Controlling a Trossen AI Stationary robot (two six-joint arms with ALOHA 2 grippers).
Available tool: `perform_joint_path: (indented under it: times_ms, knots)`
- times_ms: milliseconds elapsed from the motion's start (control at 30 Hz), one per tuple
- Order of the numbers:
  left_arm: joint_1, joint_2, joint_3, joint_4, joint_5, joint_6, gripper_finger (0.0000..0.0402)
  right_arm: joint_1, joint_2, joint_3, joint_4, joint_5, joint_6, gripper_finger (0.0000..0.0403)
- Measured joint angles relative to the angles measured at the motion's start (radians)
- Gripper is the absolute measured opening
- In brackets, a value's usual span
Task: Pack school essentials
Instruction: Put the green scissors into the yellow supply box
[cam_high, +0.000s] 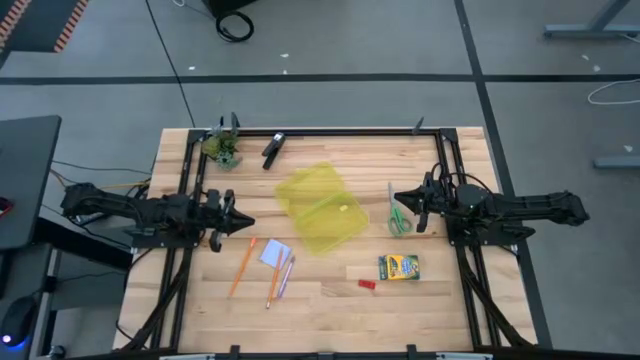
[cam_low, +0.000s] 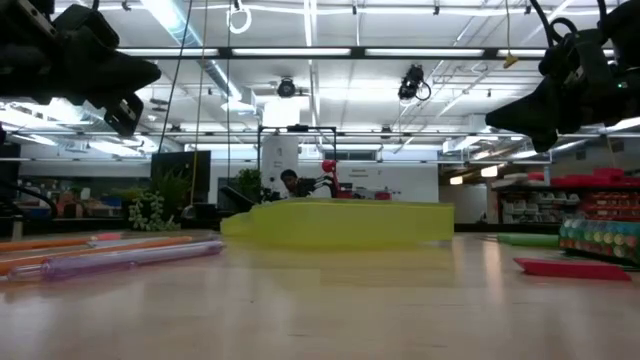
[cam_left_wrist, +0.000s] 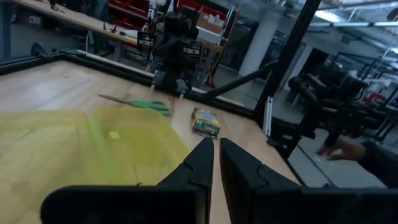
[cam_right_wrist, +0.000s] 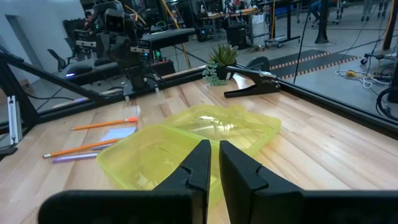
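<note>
Crayon box (cam_high: 398, 267) and red eraser (cam_high: 366, 284) near desk (cam_high: 320, 310) front right; scissors (cam_high: 396, 212) right of open yellow case (cam_high: 320, 207); pencils (cam_high: 243, 266) and note pad (cam_high: 274, 253) front left. Left hand (cam_high: 243, 223) and right hand (cam_high: 400, 197) raised at either side, fingers nearly closed, empty.

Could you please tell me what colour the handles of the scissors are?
Green; the scissors show it best in the high view.
</note>
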Motion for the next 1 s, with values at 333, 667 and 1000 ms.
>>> perform_joint_path:
  times_ms: [333, 667, 1000]
  knots:
    - [0.000, 0.000, 0.000, 0.019, -0.001, 0.086, 0.0025, 0.000, 0.000, 0.000, 0.004, 0.000, -0.025, 0.0039]
    - [-0.025, 0.000, 0.000, 0.022, 0.000, 0.239, 0.0033, 0.000, 0.000, -0.001, 0.048, 0.000, 0.163, 0.0039]
    - [-0.030, 0.000, 0.000, 0.014, -0.011, 0.412, 0.0021, 0.002, 0.003, -0.001, 0.060, -0.002, 0.255, 0.0039]
